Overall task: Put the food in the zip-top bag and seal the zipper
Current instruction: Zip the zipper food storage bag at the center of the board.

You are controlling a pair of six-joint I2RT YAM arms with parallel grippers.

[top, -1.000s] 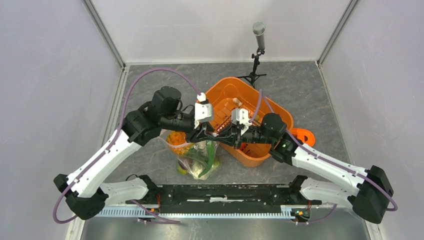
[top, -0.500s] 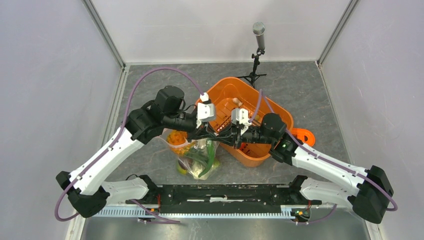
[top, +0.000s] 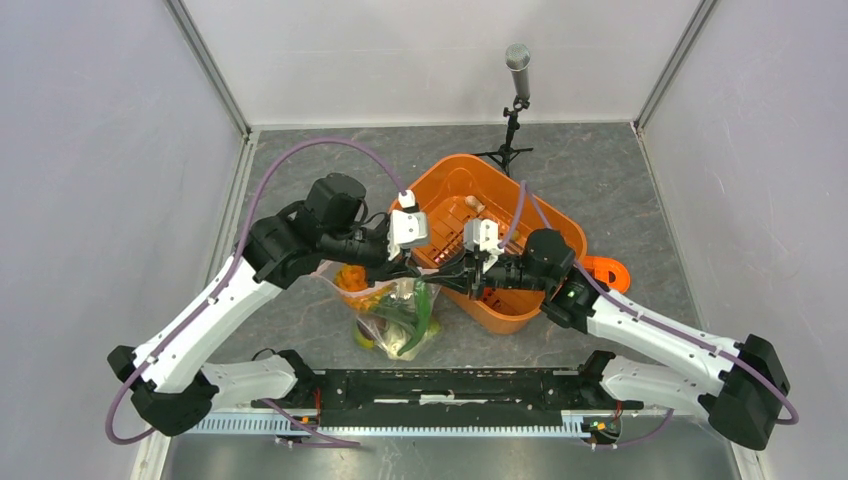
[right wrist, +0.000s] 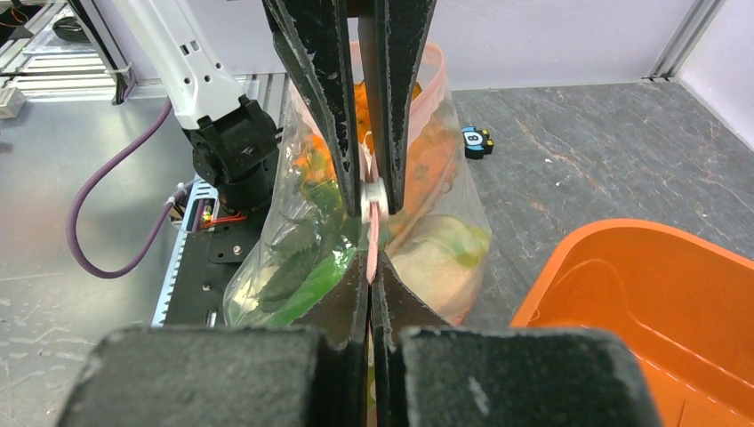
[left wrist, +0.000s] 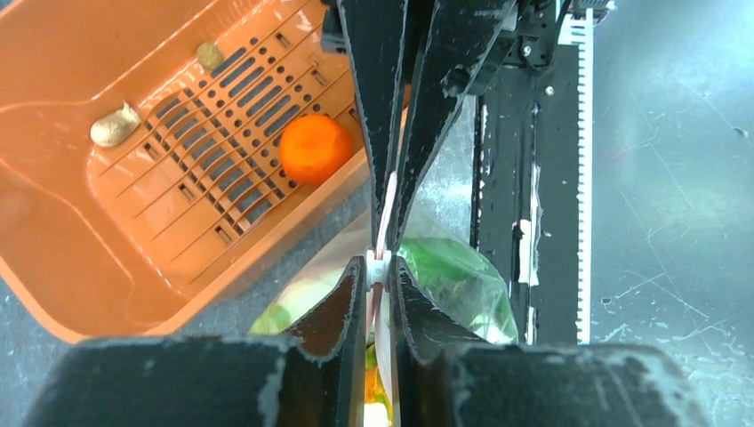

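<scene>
The clear zip-top bag (top: 395, 318) stands on the table in front of the orange basket, holding a long green pepper, pale cauliflower (right wrist: 436, 258) and an orange piece (top: 352, 276). Its pinkish zipper (left wrist: 389, 191) runs between both grippers. My left gripper (top: 418, 270) is shut on the zipper at its white slider (left wrist: 379, 260). My right gripper (top: 447, 279) faces it, shut on the same strip (right wrist: 372, 233) just beside the slider. In the basket lie an orange fruit (left wrist: 316, 149) and two small tan pieces (left wrist: 116, 126).
The orange slotted basket (top: 540, 225) sits right behind the bag and under both wrists. An orange ring-shaped piece (top: 605, 270) lies at its right. A microphone stand (top: 516, 100) stands at the back. A small black-and-blue object (right wrist: 477, 140) lies on the table left of the bag.
My left gripper has closed on the zipper. The right gripper and the bag have stayed in place.
</scene>
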